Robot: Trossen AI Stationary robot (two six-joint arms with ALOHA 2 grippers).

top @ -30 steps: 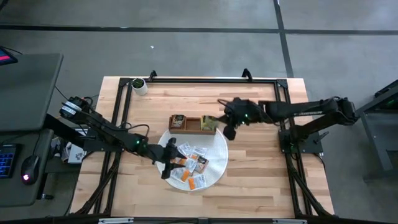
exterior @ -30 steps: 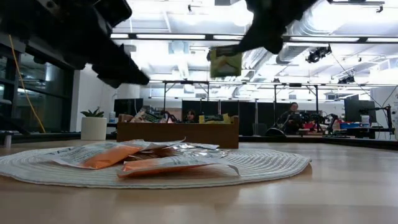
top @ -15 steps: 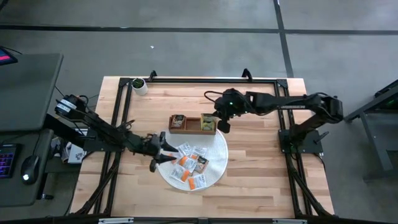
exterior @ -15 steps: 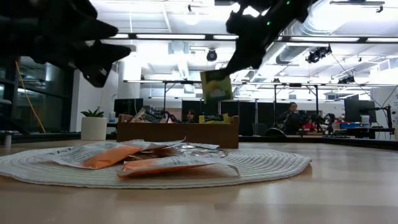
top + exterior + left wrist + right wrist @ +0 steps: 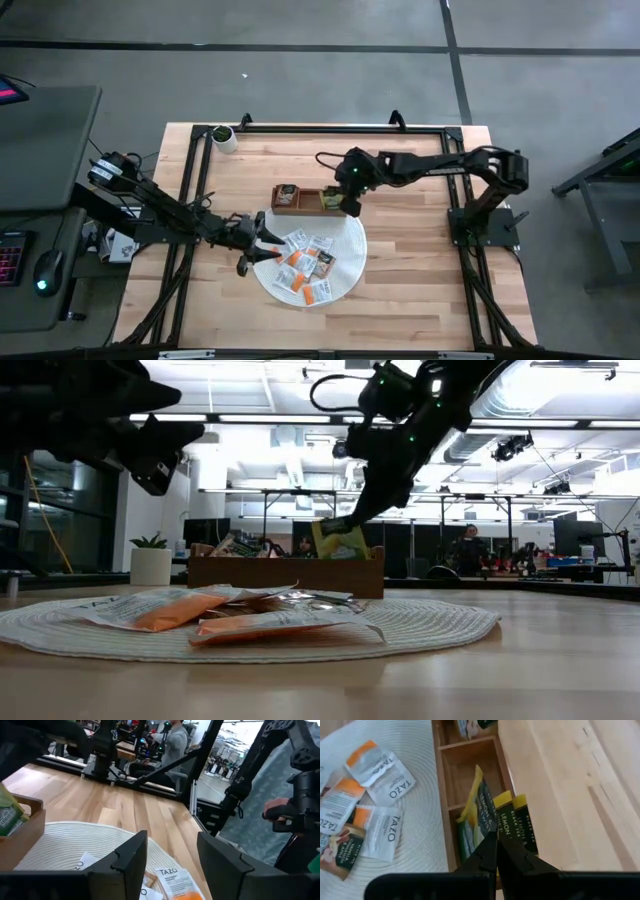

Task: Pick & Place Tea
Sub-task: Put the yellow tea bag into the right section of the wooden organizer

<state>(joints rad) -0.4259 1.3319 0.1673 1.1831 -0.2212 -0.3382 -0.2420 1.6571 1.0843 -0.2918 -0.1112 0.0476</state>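
From above, the wooden table [image 5: 400,290] carries a round white mat [image 5: 345,262] near its middle, with loose tea packets [image 5: 308,262] scattered on it, and a brown wooden tray [image 5: 305,205] touching the mat's edge at twelve o'clock. The right gripper [image 5: 349,205] sits over the tray's three o'clock end, its arm reaching in from three o'clock. The left gripper [image 5: 258,250] hovers over the mat's nine o'clock edge, fingers spread with nothing between them. A small white pot with a plant [image 5: 224,137] stands at the table's far corner, toward eleven o'clock. In the low view, the right gripper [image 5: 348,523] pinches the upper edge of a yellow-green packet [image 5: 342,542], which hangs at the tray [image 5: 285,574]; orange and white packets [image 5: 225,616] lie flat on the mat [image 5: 430,622]. The left gripper [image 5: 165,450] is raised above the mat. The left wrist view shows its own two fingers [image 5: 129,857] apart and holding nothing, above the mat [image 5: 60,840] and a white packet [image 5: 172,876]; a seated person [image 5: 172,742] is far behind. The right wrist view shows closed fingertips [image 5: 496,851] clamped on a yellow-green packet [image 5: 502,817] in the end compartment of the tray [image 5: 470,765], beside others standing there.
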